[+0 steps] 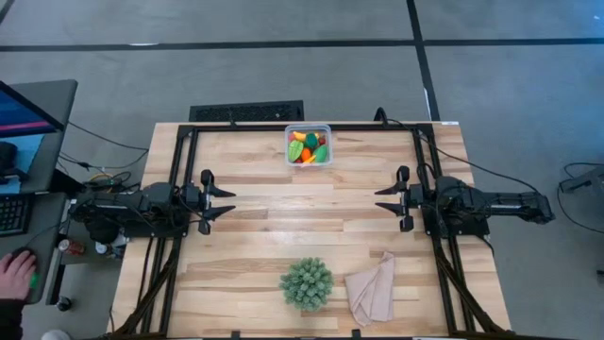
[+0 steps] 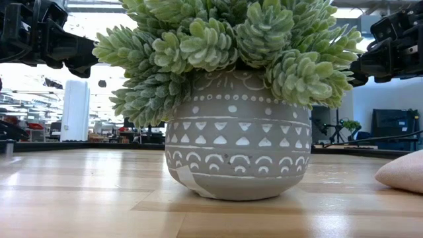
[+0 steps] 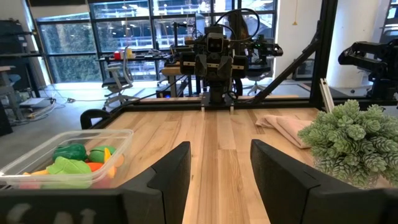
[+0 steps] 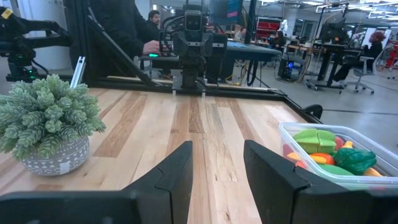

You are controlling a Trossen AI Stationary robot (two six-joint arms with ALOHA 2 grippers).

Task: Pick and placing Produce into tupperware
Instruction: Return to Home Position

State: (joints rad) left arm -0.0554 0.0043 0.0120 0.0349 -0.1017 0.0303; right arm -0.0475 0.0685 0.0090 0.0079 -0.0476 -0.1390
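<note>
Now the small clear plastic rectangular container (image 1: 309,127) holds colourful toy produce (image 1: 308,148); either side of it, left gripper (image 1: 226,201) and right gripper (image 1: 382,200) hover, fingers spread.

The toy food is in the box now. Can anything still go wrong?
Maybe, two small things. The tupperware sits close to one edge of the table with no lid on, so a bump might slide it off. The produce is heaped about up to the rim, so a top piece might tumble out. The left gripper and right gripper are both open and well away from it, so a knock looks unlikely.
</note>
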